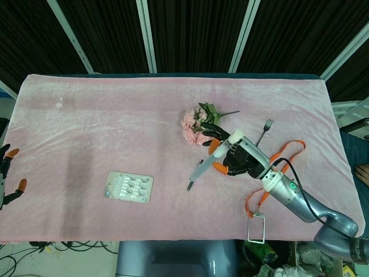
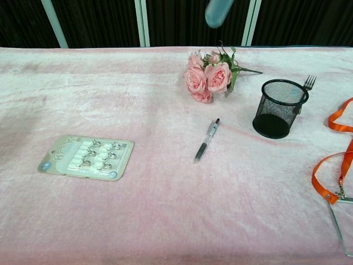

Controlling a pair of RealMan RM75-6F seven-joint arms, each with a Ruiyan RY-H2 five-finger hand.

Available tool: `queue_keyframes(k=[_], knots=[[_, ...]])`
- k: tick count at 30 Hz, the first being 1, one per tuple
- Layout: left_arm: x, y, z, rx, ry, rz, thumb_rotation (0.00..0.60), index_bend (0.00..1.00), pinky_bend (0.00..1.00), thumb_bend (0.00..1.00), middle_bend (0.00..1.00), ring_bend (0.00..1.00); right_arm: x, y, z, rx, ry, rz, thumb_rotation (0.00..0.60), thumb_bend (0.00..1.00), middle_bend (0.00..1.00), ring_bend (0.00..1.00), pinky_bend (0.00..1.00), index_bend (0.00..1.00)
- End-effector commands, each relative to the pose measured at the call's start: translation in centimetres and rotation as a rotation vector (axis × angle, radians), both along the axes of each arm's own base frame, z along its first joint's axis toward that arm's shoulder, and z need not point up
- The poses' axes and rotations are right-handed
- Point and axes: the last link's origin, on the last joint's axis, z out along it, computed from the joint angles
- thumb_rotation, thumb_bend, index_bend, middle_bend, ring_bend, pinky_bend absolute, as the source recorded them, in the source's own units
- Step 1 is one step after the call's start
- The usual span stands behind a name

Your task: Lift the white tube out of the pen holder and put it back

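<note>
1. Left hand (image 1: pixel 8 176) is showing only at the far left edge of the head view, off the cloth; its dark, orange-tipped fingers are spread apart and holding nothing.
2. Pink cloth (image 2: pixel 165 221) is covering the table in both views.
3. Card (image 2: pixel 86 157) of small metal clips is lying flat on the left part of the cloth, well apart from everything else.
4. Pen (image 2: pixel 207 140) is lying on the cloth near the centre, between the card and the holder, touching neither.
5. Flowers (image 2: pixel 207 74), pink with green leaves, are lying behind the pen, to the left of the holder.
6. Tube (image 1: pixel 222 144) is being gripped in the right hand (image 1: pixel 239 158), raised clear of the holder. In the chest view only its lower end (image 2: pixel 217 12) is showing, at the top edge, high above the flowers.
7. Right hand's fingers are closing around the tube; in the head view the hand is covering the holder.
8. Holder (image 2: pixel 279 107), black mesh, is standing upright right of the flowers; nothing is showing above its rim in the chest view.
9. Fork (image 2: pixel 309 83) is lying just behind the holder; contact cannot be told.
10. Orange lanyard (image 2: pixel 331 160) with a clear badge sleeve is lying at the right edge.
</note>
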Motion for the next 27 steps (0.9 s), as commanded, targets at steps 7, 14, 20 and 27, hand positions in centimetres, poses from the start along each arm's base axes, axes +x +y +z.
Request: queue_keyframes(k=[7, 14, 20, 27], knots=[[0.0, 0.0, -0.1, -0.003, -0.001, 0.007, 0.600, 0.12, 0.04, 0.35, 0.03, 0.00, -2.7, -0.2, -3.3, -0.293, 0.682, 0.275, 0.600, 0.35, 0.05, 0.09, 0.17, 0.69], [0.0, -0.1, 0.1, 0.003, 0.001, 0.010, 0.600, 0.12, 0.04, 0.35, 0.03, 0.00, -2.0, -0.2, -3.4, -0.493, 0.816, 0.285, 0.600, 0.35, 0.05, 0.09, 0.17, 0.69], [0.1, -0.1, 0.1, 0.005, 0.000, 0.010, 0.600, 0.12, 0.04, 0.35, 0.03, 0.00, 2.1, 0.8, -1.9, -0.328, 0.436, 0.091, 0.600, 0.35, 0.05, 0.09, 0.17, 0.69], [0.1, -0.1, 0.1, 0.006, -0.001, 0.009, 0.600, 0.12, 0.04, 0.35, 0.03, 0.00, 5.0, 1.3, 2.9, -0.013, -0.304, -0.021, 0.600, 0.35, 0.05, 0.09, 0.17, 0.69]])
